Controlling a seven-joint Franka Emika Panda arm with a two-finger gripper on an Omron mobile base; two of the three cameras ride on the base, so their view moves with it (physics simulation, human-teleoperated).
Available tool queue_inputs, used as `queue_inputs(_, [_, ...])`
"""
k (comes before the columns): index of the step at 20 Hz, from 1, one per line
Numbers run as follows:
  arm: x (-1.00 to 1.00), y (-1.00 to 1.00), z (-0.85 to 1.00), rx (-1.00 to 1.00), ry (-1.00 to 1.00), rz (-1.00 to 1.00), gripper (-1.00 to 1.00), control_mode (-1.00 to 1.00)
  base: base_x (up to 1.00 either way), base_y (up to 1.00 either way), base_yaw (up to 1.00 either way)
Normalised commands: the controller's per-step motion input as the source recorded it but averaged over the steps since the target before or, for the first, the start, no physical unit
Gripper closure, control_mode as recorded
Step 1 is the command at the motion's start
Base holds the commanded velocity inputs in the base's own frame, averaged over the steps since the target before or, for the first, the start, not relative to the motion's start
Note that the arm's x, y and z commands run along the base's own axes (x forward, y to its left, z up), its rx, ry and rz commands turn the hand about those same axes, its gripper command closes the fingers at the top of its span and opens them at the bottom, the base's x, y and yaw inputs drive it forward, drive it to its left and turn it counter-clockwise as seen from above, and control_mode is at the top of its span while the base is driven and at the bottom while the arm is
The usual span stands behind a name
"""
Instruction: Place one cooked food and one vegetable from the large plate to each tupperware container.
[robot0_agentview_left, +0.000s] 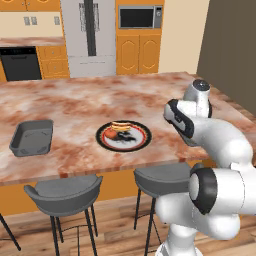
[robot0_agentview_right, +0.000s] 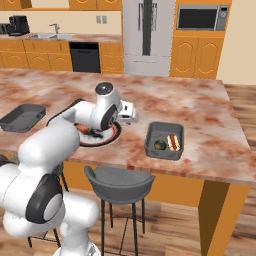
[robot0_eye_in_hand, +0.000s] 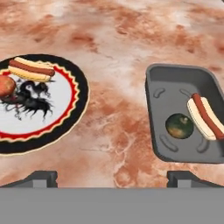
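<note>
1. My two-finger gripper (robot0_eye_in_hand: 112, 177) hangs over the marbled reddish-brown counter (robot0_eye_in_hand: 118, 127), between the plate and the right tray; its jaws stand wide apart and hold nothing.
2. The wide round plate with black rim, red ring and white centre (robot0_eye_in_hand: 65, 118) lies left of the gripper. It carries a hot dog in a bun (robot0_eye_in_hand: 31, 70) at its far edge and a round red tomato (robot0_eye_in_hand: 5, 85) beside it.
3. The dark grey rectangular tray on the right (robot0_eye_in_hand: 175, 81) holds a second hot dog (robot0_eye_in_hand: 204, 117) and a dark green round vegetable (robot0_eye_in_hand: 179, 126), side by side.
4. The other dark grey tray (robot0_agentview_left: 32, 136) sits well apart at the counter's left, with nothing visible inside.
</note>
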Motion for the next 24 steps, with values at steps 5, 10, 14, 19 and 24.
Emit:
queue_inputs(5, [-0.36, 0.55, 0.61, -0.07, -0.11, 0.00, -1.00, -1.00, 0.00, 0.00, 0.00])
queue_inputs(10, [-0.35, 0.68, 0.30, -0.02, -0.10, 0.01, -1.00, 1.00, -0.11, 0.20, 0.00])
queue_inputs(14, [0.00, 0.00, 0.00, 0.00, 0.00, 0.00, -1.00, 1.00, -0.65, 1.00, 0.04])
queue_inputs(19, [0.00, 0.00, 0.00, 0.00, 0.00, 0.00, -1.00, 1.00, -0.14, 1.00, 0.05])
queue_inputs(24, [0.00, 0.00, 0.00, 0.00, 0.00, 0.00, -1.00, 1.00, 0.96, 0.50, 0.18])
